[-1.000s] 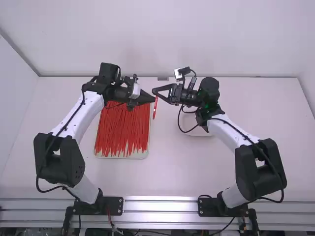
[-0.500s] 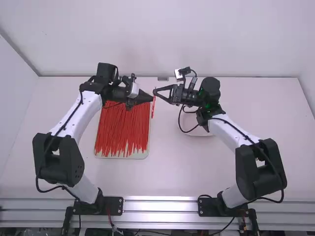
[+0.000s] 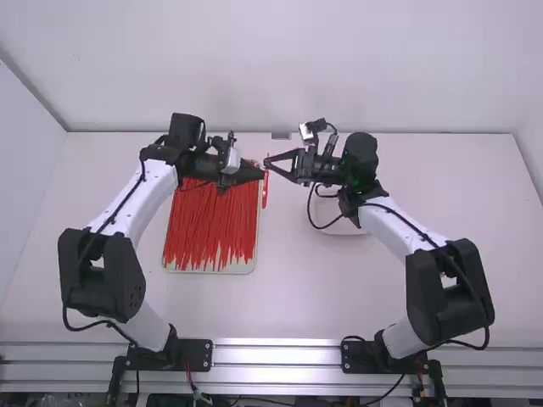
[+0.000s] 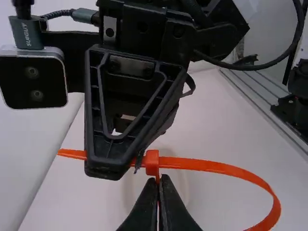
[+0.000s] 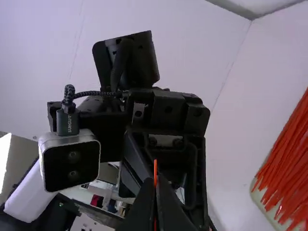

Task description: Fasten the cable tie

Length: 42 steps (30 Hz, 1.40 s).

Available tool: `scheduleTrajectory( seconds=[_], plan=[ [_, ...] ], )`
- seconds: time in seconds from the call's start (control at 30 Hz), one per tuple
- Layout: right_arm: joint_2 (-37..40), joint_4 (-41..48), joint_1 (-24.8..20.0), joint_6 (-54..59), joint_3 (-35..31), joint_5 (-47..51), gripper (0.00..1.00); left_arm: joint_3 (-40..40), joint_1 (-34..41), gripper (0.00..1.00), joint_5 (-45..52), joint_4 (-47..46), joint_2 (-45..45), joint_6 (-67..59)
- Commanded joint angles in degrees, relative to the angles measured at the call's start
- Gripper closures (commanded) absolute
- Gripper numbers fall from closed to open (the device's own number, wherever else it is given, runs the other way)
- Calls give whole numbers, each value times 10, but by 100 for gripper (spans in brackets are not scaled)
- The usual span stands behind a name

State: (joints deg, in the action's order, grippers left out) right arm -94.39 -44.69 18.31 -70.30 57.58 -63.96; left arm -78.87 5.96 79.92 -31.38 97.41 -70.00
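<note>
In the last second the right hand (image 3: 270, 161) has closed its fingers beside the left hand (image 3: 258, 173). The red cable tie (image 3: 265, 193) between them has shifted slightly toward the left arm's side.

We now see both hands nose to nose, held in the air above the far middle of the white bench (image 3: 382, 280). The tie shows as a short red strip on the near side of their meeting point. It sits just off the right edge of a pale tray (image 3: 212, 270), toward the tray's far end. The tray carries a spread pile of loose red ties (image 3: 212, 225). A low white object (image 3: 352, 227) lies on the bench under the right arm.

From the left wrist, we see that hand's own fingers (image 4: 147, 207) pressed together on the tie just beneath its square head (image 4: 152, 162). The strap (image 4: 216, 167) runs level across the head. A short tail pokes out on one side, and a long curve sweeps away and downward on the other. The right hand's black fingers (image 4: 110, 163) are closed on the strap right beside the head, on the tail side.

From the right wrist, we see that hand's fingers (image 5: 144, 207) pinched on a thin orange-red sliver of strap standing on edge. The left hand sits directly behind it, and the loose ties fan out at one side.
</note>
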Motion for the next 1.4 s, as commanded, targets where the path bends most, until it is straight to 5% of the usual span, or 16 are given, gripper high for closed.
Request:
scheduleTrajectory(
  seconds=[0.0,0.53,0.87,1.37],
  plan=[
    [-1,5,-12,8,13,10,100,21,8,98,15,2,-1,-17],
    [-1,7,-26,20,20,40,100,70,16,98,34,31,-1,-14],
    [-1,193,-13,124,109,56,100,72,45,98,11,31,-1,-14],
    [-1,194,-26,125,122,53,100,79,45,98,0,12,-1,-14]
  ],
)
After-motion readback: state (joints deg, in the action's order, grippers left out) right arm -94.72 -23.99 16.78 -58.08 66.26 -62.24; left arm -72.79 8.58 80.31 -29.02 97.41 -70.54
